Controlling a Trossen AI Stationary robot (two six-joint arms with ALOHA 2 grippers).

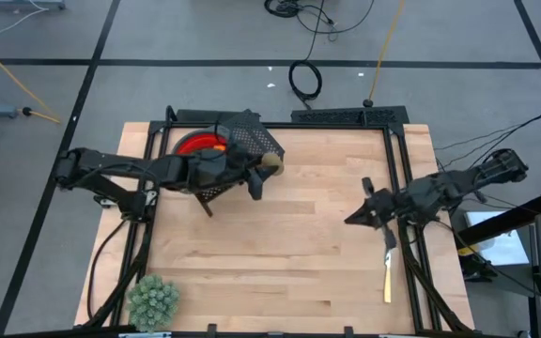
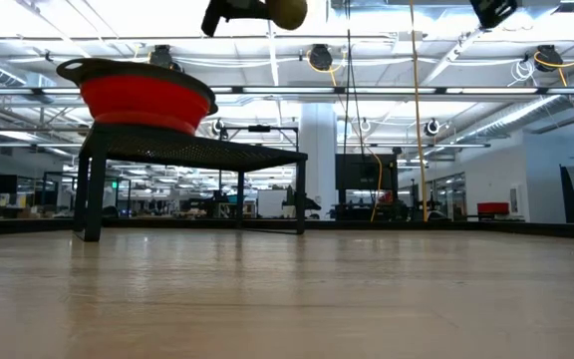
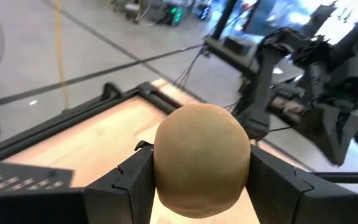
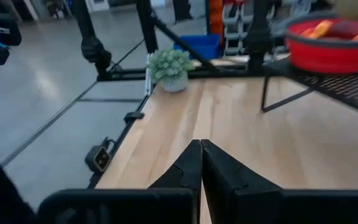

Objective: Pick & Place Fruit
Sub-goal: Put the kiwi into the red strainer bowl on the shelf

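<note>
One brownish oval fruit [image 3: 202, 160] is clamped between the two dark fingers [image 3: 124, 186] of the left gripper [image 1: 269, 161], filling the gap between them in the left wrist view. Seen from above, that gripper sits just off the right edge of a single black mesh stand [image 1: 247, 136], over bare wood, and the low view shows the fruit raised high above the table [image 1: 280, 253], near the picture's top edge. One red bowl [image 1: 195, 143] stands on the mesh stand, and the right wrist view shows several orange and dark red pieces [image 4: 331, 28] lying inside it; how many cannot be counted. The left arm reaches in from the table's left side, stretched across the stand with its wrist roughly level. The right gripper [image 1: 353, 220] hangs above the right half of the table, well apart from the stand, its arm bent in from the right edge and its two fingers [image 4: 188, 168] pressed together with nothing between them. One pale green spiky plant [image 1: 153, 300] stands in the near left corner of the table. One long yellow-handled tool [image 1: 387, 275] lies near the right edge, close to the right arm.
</note>
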